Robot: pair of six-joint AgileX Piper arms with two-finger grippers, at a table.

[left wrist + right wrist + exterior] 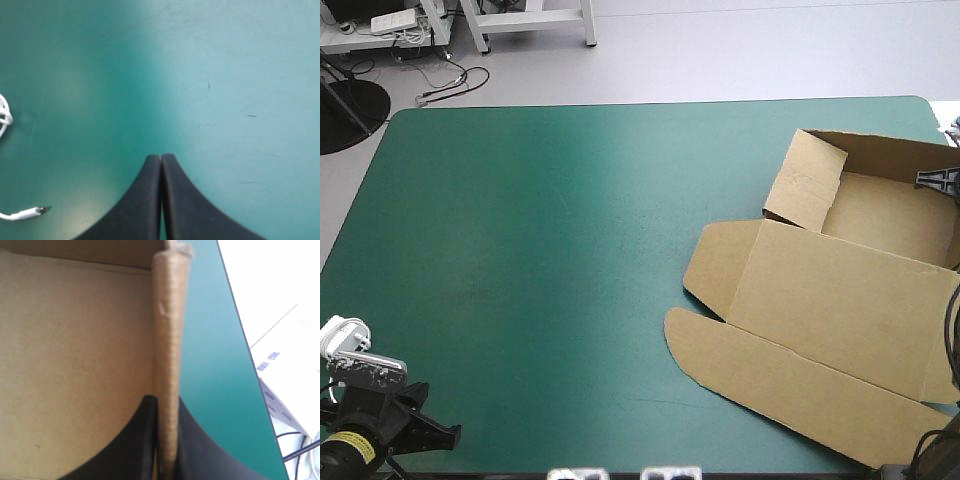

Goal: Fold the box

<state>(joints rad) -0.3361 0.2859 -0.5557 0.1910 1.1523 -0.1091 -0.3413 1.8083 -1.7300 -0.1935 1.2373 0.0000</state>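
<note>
The brown box (840, 300) lies at the table's right side, its tray part at the back with walls raised and its lid and flaps flat toward the front. My right gripper (167, 405) is shut on the box's right wall (170, 340), which stands upright between the black fingers; the tray floor (75, 365) lies to one side of them. In the high view only a small black part of that gripper (940, 180) shows at the right edge. My left gripper (160, 159) is shut with nothing in it, over bare teal-green cover at the front left corner (380, 420).
A white cable end (25, 214) lies on the cover beside my left gripper. The table's right edge (240, 340) runs close along the box's held wall, with a white box-shaped thing and cables beyond it. Bare cover (540, 250) fills the table's left and middle.
</note>
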